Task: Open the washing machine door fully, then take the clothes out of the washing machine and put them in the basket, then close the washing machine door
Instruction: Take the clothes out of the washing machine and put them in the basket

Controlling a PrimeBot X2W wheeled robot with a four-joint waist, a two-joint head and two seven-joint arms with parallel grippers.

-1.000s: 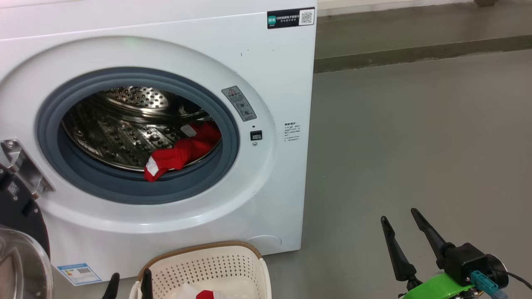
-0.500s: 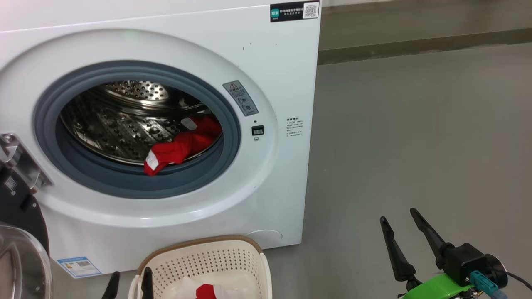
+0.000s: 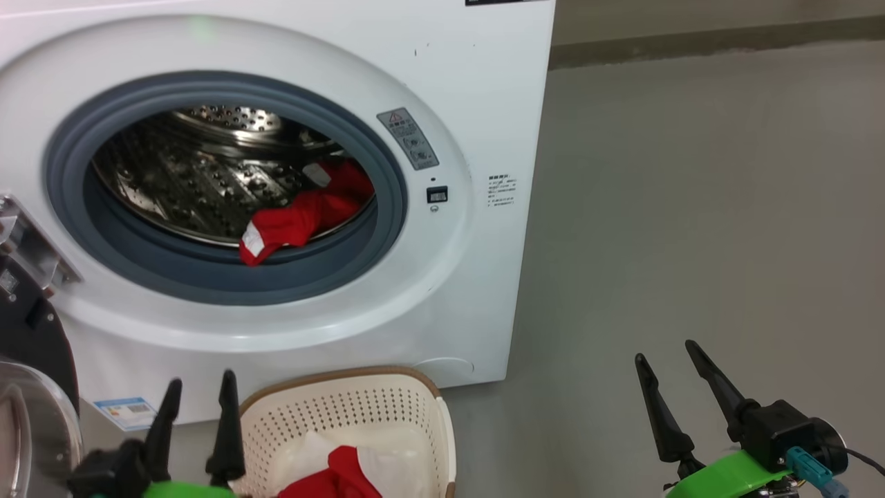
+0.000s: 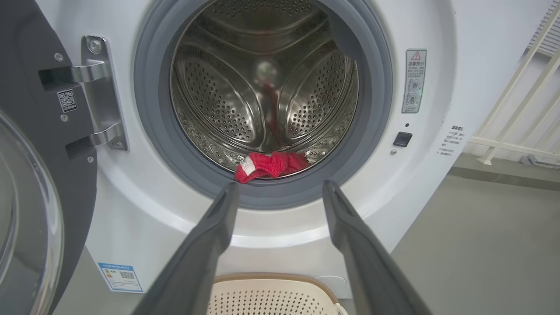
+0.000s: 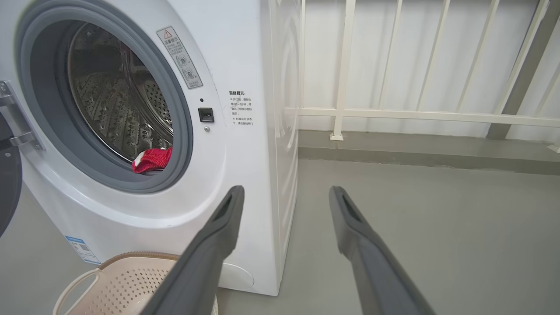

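Washing machine (image 3: 470, 83): big white front-loader filling the upper left of the head view, and its mouth stands wide open.
Floor (image 3: 691, 207): bare grey concrete stretching away to the right of the machine.
Washing machine door (image 4: 26, 144): swung right out to the robot's left on a metal hinge (image 4: 100, 92), with its black rim and glass bowl at the left edge.
Railing (image 5: 415, 116): white bars behind the machine, seen in the right wrist view.
Drum (image 4: 262, 87): shiny perforated steel, framed by the grey rubber ring (image 3: 228, 283).
Basket (image 3: 346, 408): cream with a brown rim, sitting on the floor just in front of the machine and below the opening.
Left gripper (image 3: 200, 379): fingers up just beside the basket's left rim, jaws spread wide with nothing in them. Its wrist view looks straight at the drum mouth.
Right gripper (image 3: 665, 351): out over bare floor, well to the right of the machine, jaws also spread wide and empty.
Clothes in the drum (image 3: 297, 221): one red piece lies at the front lip, low and right, and its white-patched end spills onto the grey ring.
Clothes in the basket (image 3: 339, 477): red fabric lying on top of a pale white piece.
Warning label (image 3: 409, 138): a grey strip on the door surround, right of the ring.
Blue sticker (image 3: 128, 413): low on the machine's front, near the left gripper.
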